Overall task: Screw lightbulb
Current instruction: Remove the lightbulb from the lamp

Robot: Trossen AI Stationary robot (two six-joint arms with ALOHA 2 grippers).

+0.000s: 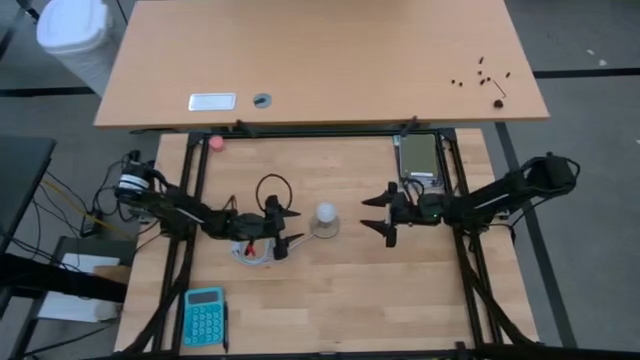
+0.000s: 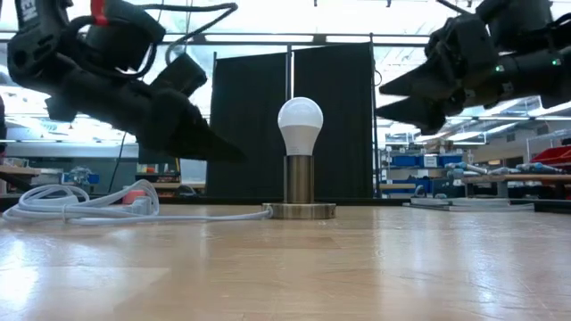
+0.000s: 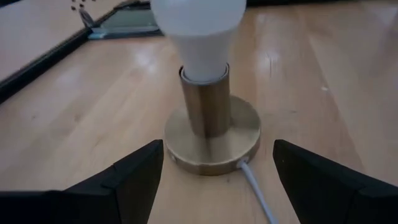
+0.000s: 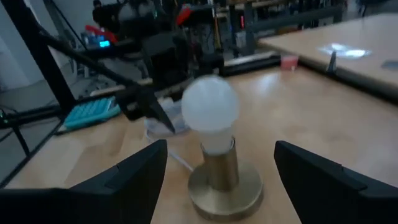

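Standing upright in its brass socket (image 2: 299,183) at the middle of the wooden tabletop (image 1: 330,300), the lightbulb (image 2: 300,125) sits between two robot arms, touched by neither. The left hand (image 1: 285,228) reaches in low from the left, its two dark fingers spread wide and empty just beside the socket base. The right hand (image 1: 382,212) faces it from the opposite side, raised off the tabletop, its fingers likewise parted wide and holding nothing.

From table height, both hands hang above the surface, pointing inward at the bulb, with a coiled white cord (image 2: 80,203) lying on the tabletop at the left. The left wrist camera shows the cord entering the round brass base (image 3: 212,142) and the bulb's neck seated in the socket tube. The overhead camera shows a teal calculator (image 1: 204,315) near the front edge, a small pink ball (image 1: 217,143) at the back and a second tabletop (image 1: 320,60) beyond.
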